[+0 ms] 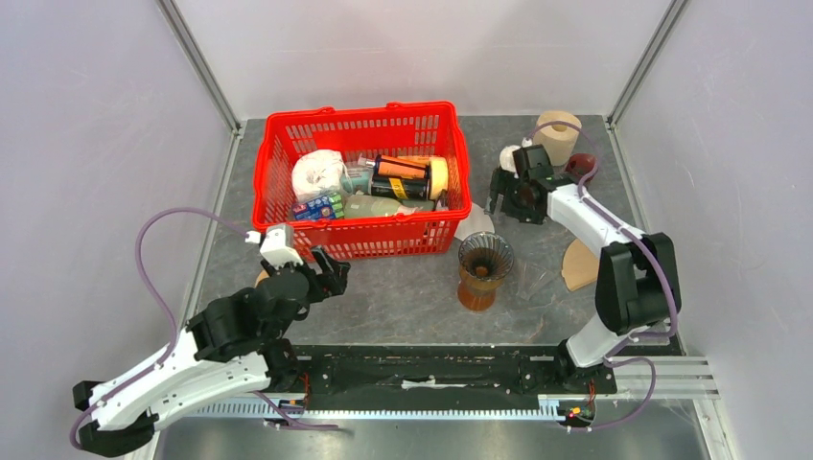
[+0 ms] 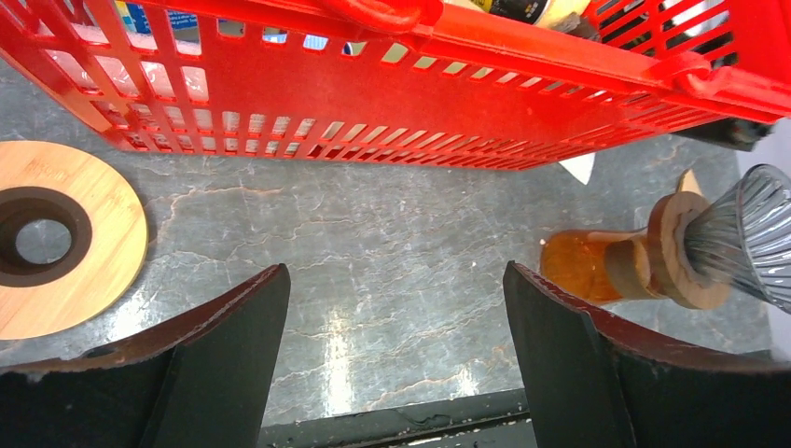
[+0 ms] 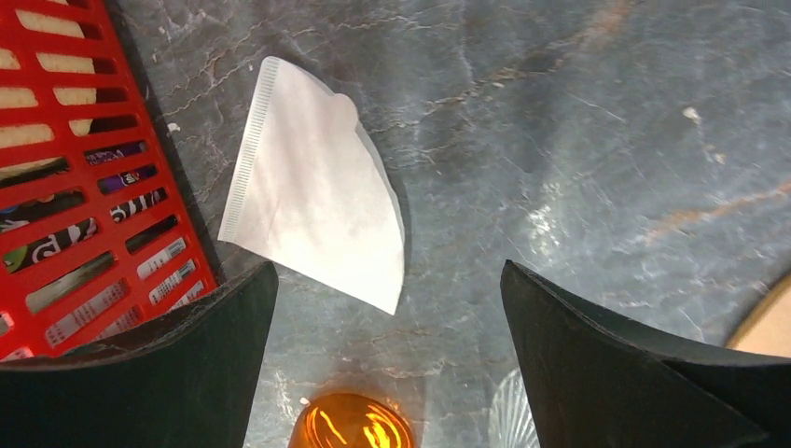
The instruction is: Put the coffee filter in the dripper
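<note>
1. White paper coffee filter (image 3: pixel 317 187) is lying flat on bench (image 3: pixel 606 140), just beside red basket (image 1: pixel 355 113).
2. Glass dripper (image 1: pixel 484 254) is sitting near basket front.
3. R pincer (image 3: pixel 389 275) and L pincer (image 2: pixel 396 275) are both hovering released, empty, near basket.

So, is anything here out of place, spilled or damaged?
Nothing looks spilled or broken. The white coffee filter lies loose and flat on the table, close beside the red basket, outside the glass dripper.
</note>
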